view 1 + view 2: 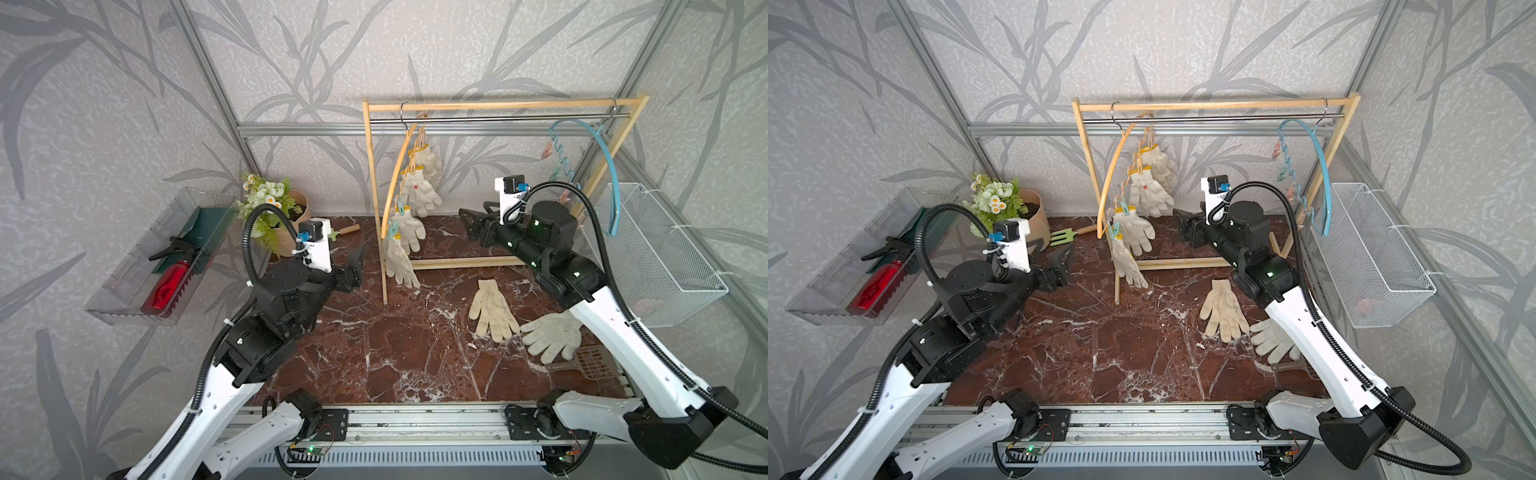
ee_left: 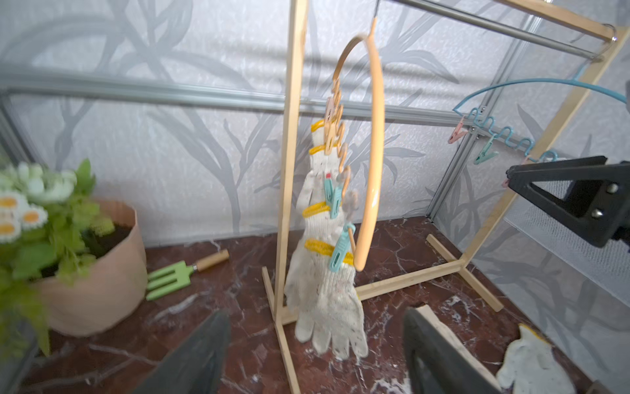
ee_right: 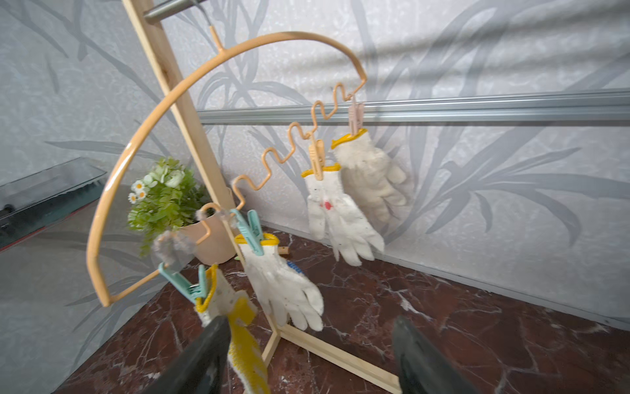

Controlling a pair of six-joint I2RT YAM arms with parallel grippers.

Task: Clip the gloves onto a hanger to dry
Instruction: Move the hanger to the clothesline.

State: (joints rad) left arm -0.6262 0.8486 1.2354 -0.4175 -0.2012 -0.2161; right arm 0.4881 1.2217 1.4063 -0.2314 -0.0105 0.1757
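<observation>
Taking the back wall as twelve on the marble table [image 1: 374, 353], your wooden rack [image 1: 498, 103] stands across the far edge from twelve to two. The orange hanger [image 2: 379, 143] hangs at its twelve o'clock end. Four gloves are pegged to it by their yellow cuffs, fingers down, stepping toward you: the top glove [image 1: 430, 162], second glove [image 1: 422, 193], third glove [image 1: 409, 230] and lowest glove [image 1: 397, 264]. Two more lie flat on the table at three to four o'clock: the nearer loose glove [image 1: 492, 309], and just beside it the outer loose glove [image 1: 552, 334], partly under your right arm. Your left gripper [image 1: 356, 266] hovers at ten o'clock, jaws spread wide and empty. Your right gripper [image 1: 464, 226] sits at one o'clock, jaws also wide with nothing between them. In its wrist view the lowest glove shows against one finger, and you cannot tell whether they touch. The blue hanger [image 1: 614, 176] at two o'clock carries pegs [image 2: 485, 155].
</observation>
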